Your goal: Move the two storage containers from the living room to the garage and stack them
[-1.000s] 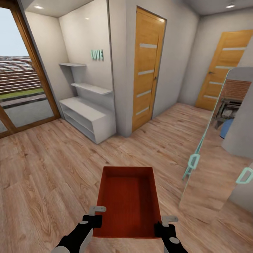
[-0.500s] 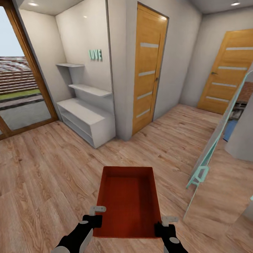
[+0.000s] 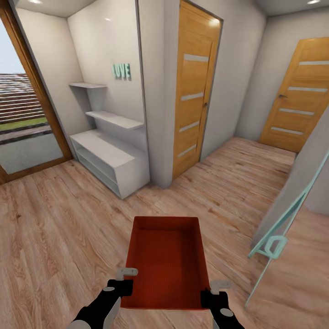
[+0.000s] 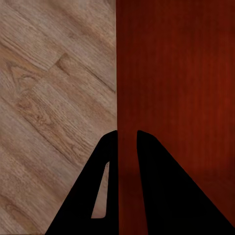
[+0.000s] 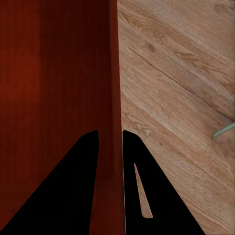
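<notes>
The orange-red shallow ribbed plastic storage container hangs before me at twelve o'clock, long axis pointing away. My left fingers pinch its left wall and my right fingers its right wall, both closed on plastic. Its near rim is in view; the second container and garage lie somewhere beyond the light wood plank floor.

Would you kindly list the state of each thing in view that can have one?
Container: empty, held level above the wood floor.
Left gripper: shut on the container's left wall.
Right gripper: shut on its right wall.
Near door: closed.
Far door: closed.
</notes>
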